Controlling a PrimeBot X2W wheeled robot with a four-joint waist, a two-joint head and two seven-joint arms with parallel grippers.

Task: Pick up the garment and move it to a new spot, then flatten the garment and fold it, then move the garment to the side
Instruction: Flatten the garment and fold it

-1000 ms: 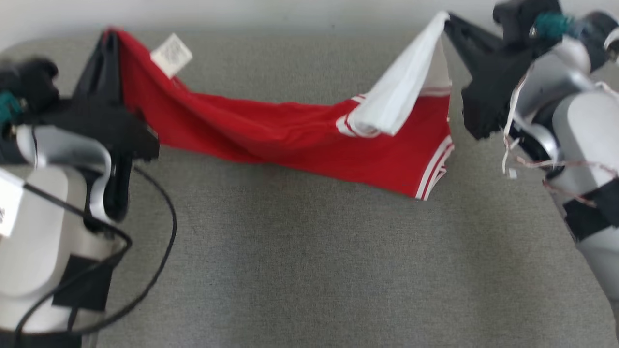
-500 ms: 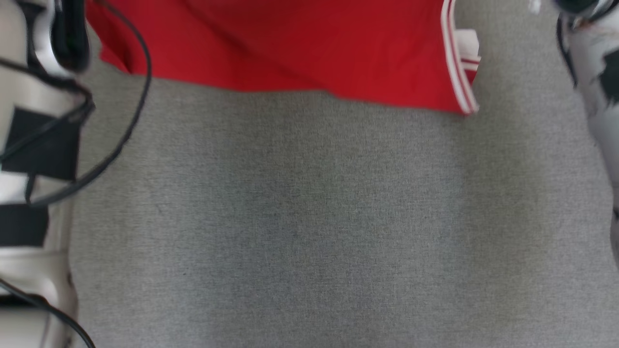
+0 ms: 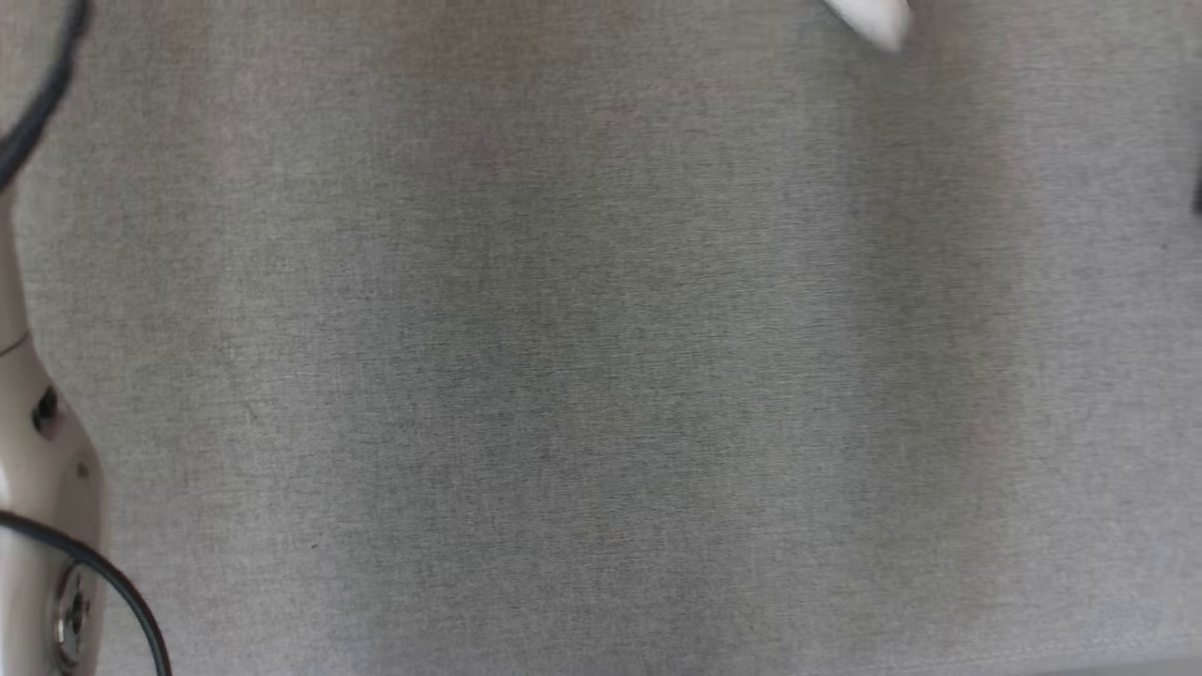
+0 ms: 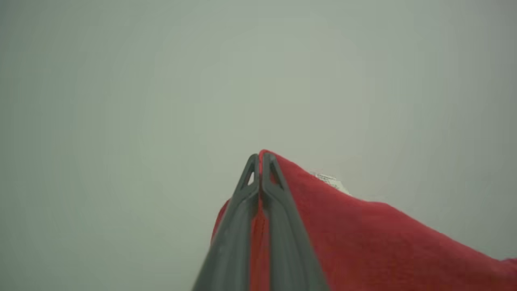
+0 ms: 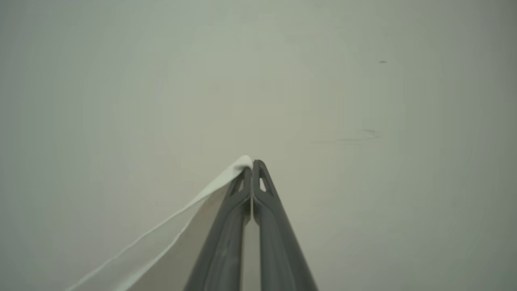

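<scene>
Shows the left gripper [image 4: 259,161] at lower centre of the left wrist view, fingers pressed together on a red edge of the garment [image 4: 363,238]. Has the cloth draping off to the lower right, with a small white label [image 4: 329,181] lying on the fold.

Shows the right gripper [image 5: 252,165] at lower centre of the right wrist view, pinching a white corner [image 5: 161,250] that trails to the lower left.

Catches a blurred white scrap [image 3: 873,19] at the top edge of the head view, probably part of the same cloth, above the grey surface [image 3: 601,376].

Looks soft, light and limp, likely to sag between the two holds. Calls for grips on corners or hems, well apart, to keep it spread. May slip from thin pinches if tugged hard.
</scene>
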